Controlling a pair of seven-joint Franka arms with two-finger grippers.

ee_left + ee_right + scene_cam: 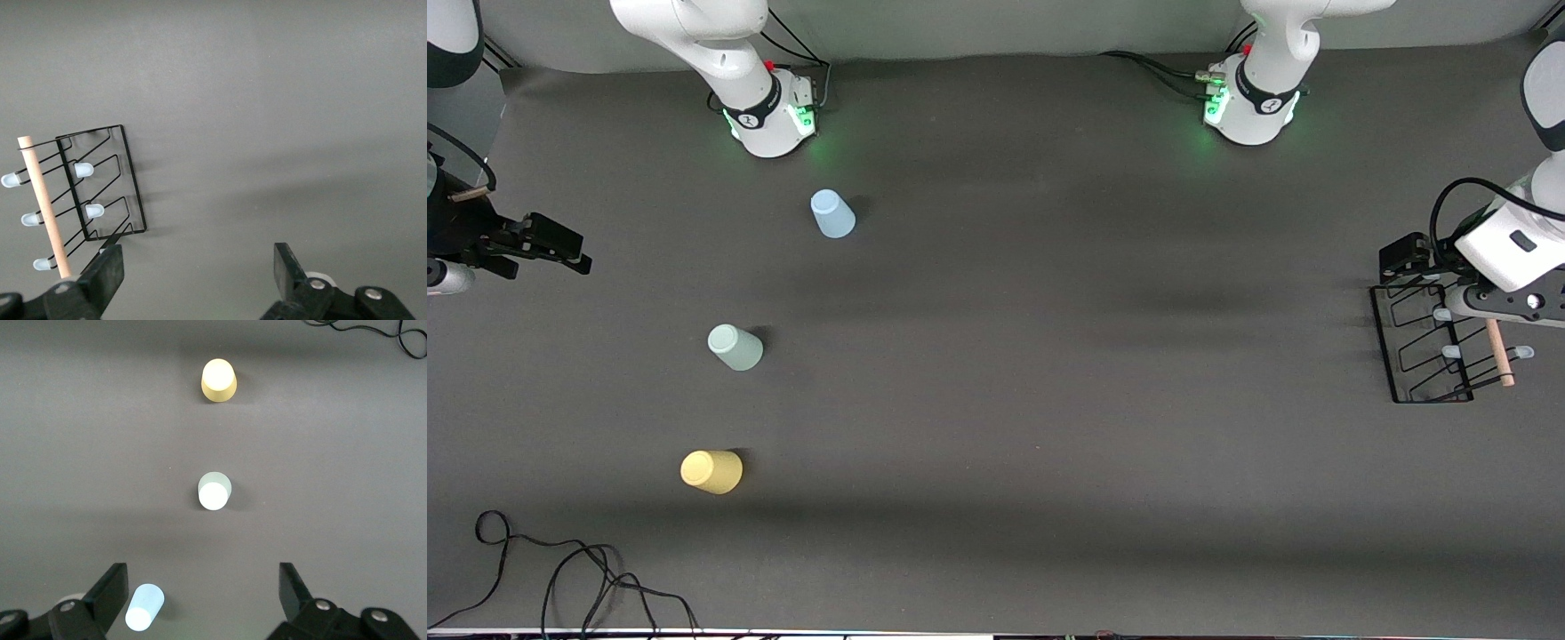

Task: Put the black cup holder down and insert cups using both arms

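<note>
Black cup holder (1423,342): stood on the table at the left arm's end, wooden rod handle (1500,352) along its top, pale-tipped pegs showing.
Light blue cup (832,214): sat upside down toward the right arm's end, farthest of the three from the front camera.
Pale green cup (735,347): upside down, between the other two, apart from both.
Yellow cup (711,471): upside down, nearest the front camera.
Left gripper (197,270): hung over the holder's edge, fingers spread, holding nothing.
Right gripper (203,590): waited high above the right arm's end of the table, fingers spread, empty.
Loose cables (560,578): lay at the table edge nearest the front camera.
</note>
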